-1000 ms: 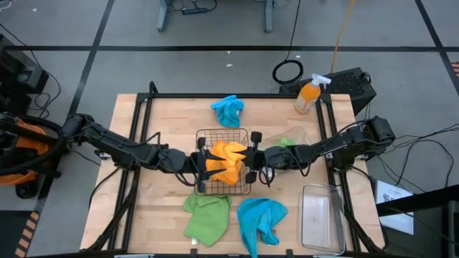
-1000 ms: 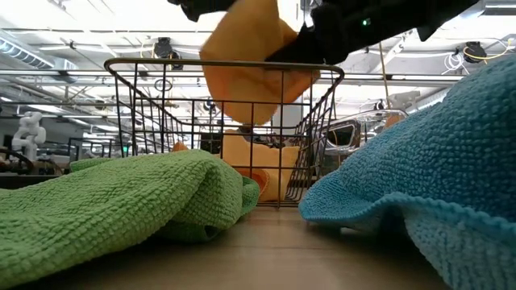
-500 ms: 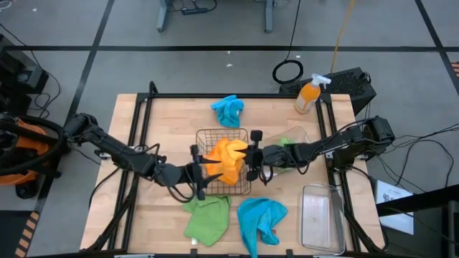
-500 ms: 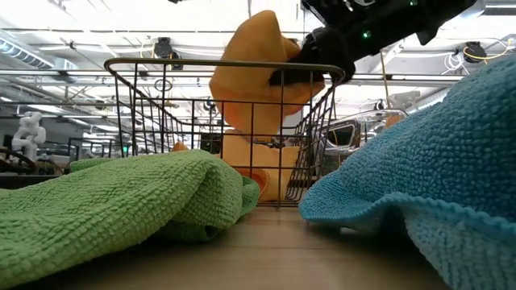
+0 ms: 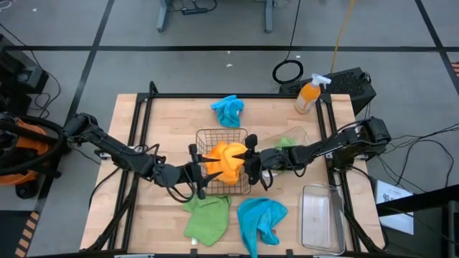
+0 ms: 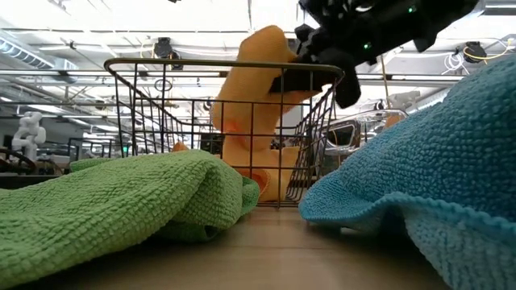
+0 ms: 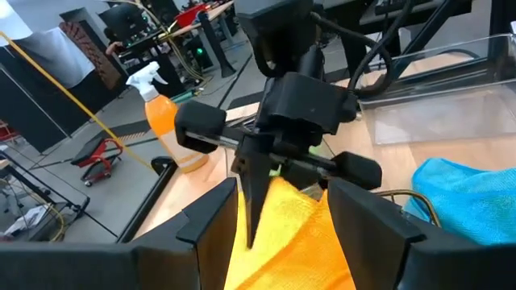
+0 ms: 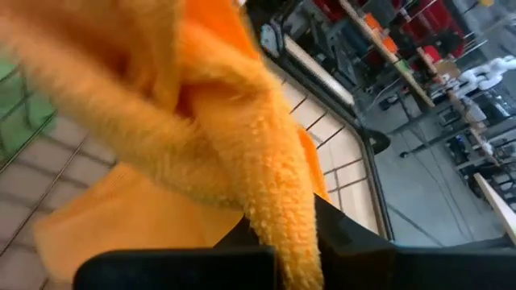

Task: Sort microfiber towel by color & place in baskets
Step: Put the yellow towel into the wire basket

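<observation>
A copper wire basket [image 5: 203,136] stands mid-table. My right gripper [image 5: 248,153], over the basket's right rim, is shut on an orange towel [image 5: 226,162], which hangs into the basket [image 6: 254,97]. A second orange towel [image 6: 266,184] lies on the basket's floor. My left gripper [image 5: 206,167] stands open at the basket's left rim, its fingers [image 7: 211,221] on either side of the orange cloth [image 7: 282,234]. On the table lie a green towel [image 5: 206,218] and a blue one [image 5: 259,218] near, and another blue one [image 5: 227,110] far. My right gripper pinches a bunched upper part of the orange towel [image 8: 278,221] between its two fingers. It comes from the table's right, slanting slightly down. The towel hangs slack below the fingers, its lower end down in the basket. My left gripper: I cannot tell whether its fingers touch the towel.
A clear tub [image 5: 297,133] holding a green towel [image 5: 287,142] sits right of the basket. A clear bin [image 5: 320,217] stands at the near right. An orange spray bottle [image 5: 308,94] and a black box [image 5: 353,83] are at the far right corner.
My left gripper has let go of the orange towel and opened. My right gripper has rolled, and its fingers have dipped over the basket's rim. The towel, first stretched between both grippers above the basket, now hangs from the right one into it.
</observation>
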`<state>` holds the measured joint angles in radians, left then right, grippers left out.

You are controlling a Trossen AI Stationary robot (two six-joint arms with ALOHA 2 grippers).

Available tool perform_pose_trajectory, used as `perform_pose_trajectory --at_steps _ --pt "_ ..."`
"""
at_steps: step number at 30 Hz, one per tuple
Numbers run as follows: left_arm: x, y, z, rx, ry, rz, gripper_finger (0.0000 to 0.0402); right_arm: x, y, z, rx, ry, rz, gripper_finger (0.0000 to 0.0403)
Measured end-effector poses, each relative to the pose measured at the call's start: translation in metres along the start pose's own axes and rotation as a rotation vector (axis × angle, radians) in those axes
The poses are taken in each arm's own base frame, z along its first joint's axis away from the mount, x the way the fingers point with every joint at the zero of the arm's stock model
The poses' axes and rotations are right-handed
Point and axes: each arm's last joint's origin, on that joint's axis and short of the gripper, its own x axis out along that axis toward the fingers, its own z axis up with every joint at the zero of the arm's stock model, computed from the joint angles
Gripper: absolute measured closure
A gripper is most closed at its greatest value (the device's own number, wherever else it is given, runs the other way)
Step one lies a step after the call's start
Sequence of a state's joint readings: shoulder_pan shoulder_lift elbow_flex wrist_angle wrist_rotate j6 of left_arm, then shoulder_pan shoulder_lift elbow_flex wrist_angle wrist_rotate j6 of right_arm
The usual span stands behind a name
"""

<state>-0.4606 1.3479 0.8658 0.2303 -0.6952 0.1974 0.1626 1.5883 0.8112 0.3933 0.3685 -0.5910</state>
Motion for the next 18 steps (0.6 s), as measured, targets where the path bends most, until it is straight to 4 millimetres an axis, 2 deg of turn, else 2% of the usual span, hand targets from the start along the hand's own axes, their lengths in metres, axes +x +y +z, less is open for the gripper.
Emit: perform_pose_trajectory --at_steps 5,8,13,18 --pt "0.000 0.000 0.000 0.000 0.001 -0.001 0.0202 0.013 0.004 -0.012 0.027 0.042 0.003 0.0393" --pt "0.000 0.000 0.000 0.001 0.003 -0.001 0.0202 0.015 0.005 -0.014 0.041 0.053 -0.004 0.0384" --pt "0.000 0.000 -0.001 -0.001 0.006 -0.002 0.0202 0.013 0.003 -0.013 0.045 0.071 -0.043 0.0351" --pt "0.000 0.000 -0.001 0.001 0.011 -0.003 0.0202 0.013 0.002 -0.012 0.045 0.066 -0.047 0.0300"
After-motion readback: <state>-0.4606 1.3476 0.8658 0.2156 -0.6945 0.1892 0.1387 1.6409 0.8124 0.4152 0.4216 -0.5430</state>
